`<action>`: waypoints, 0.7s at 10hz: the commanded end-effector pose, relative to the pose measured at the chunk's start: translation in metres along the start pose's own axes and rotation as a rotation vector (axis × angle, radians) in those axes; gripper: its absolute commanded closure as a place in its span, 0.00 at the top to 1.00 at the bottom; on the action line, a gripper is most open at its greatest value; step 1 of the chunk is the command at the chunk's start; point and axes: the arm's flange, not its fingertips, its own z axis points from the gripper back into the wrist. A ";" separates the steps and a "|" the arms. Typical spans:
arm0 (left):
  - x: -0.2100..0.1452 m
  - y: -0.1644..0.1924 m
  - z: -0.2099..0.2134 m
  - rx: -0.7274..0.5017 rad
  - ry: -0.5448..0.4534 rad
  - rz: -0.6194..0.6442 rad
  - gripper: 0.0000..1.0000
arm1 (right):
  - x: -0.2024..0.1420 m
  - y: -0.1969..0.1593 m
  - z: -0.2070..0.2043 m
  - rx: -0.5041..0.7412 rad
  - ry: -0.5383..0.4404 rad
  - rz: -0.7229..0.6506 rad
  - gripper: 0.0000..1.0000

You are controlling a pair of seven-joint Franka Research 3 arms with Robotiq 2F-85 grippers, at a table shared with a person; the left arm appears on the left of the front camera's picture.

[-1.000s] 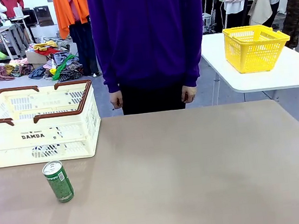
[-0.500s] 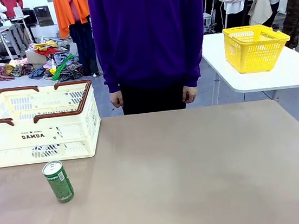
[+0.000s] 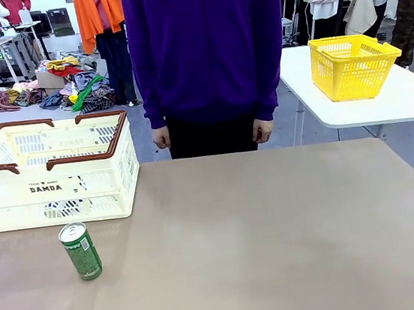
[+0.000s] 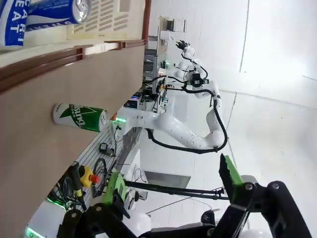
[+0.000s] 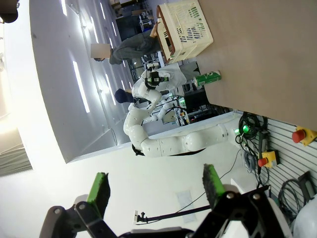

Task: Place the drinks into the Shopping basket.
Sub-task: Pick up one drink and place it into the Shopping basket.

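The drinks number three: a green can [image 3: 80, 251] upright on the worktop [image 3: 263, 246] just in front of the Shopping basket [image 3: 52, 172], and two blue cans inside that basket, seen through my left wrist camera and cut off at the picture's top corner, so only part of their white lettering reads.

My left tool [image 4: 171, 179] hangs in the air with its jaws spread wide and nothing between them; its green pads [image 4: 228, 171] point away from the worktop, which stands on edge in that rolled view. My right tool [image 5: 155, 189] is likewise spread apart and empty, raised well clear of the worktop, with the green can [image 5: 207, 78] and the basket [image 5: 185, 25] small and far off.

From the front, the green can stands near the worktop's left side, apart from the basket's wall. The basket sits at the far left corner, its left end cut off by the frame. The whole middle and right of the worktop lies bare. A person [image 3: 208, 56] in a purple top stands at the far edge, hands [image 3: 160, 138] hanging at the sides. A yellow basket [image 3: 352, 66] rests on a separate white table [image 3: 404, 100].
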 end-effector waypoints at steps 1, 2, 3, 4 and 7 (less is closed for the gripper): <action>-0.003 -0.005 0.001 -0.006 0.007 0.016 1.00 | -0.002 0.003 0.000 0.005 -0.001 0.009 1.00; -0.003 -0.005 0.001 -0.006 0.007 0.016 1.00 | -0.002 0.003 0.000 0.005 -0.001 0.009 1.00; -0.003 -0.005 0.001 -0.006 0.007 0.016 1.00 | -0.002 0.003 0.000 0.005 -0.001 0.009 1.00; -0.003 -0.005 0.001 -0.006 0.007 0.016 1.00 | -0.002 0.003 0.000 0.005 -0.001 0.009 1.00; -0.003 -0.005 0.001 -0.006 0.007 0.016 1.00 | -0.002 0.003 0.000 0.005 -0.001 0.009 1.00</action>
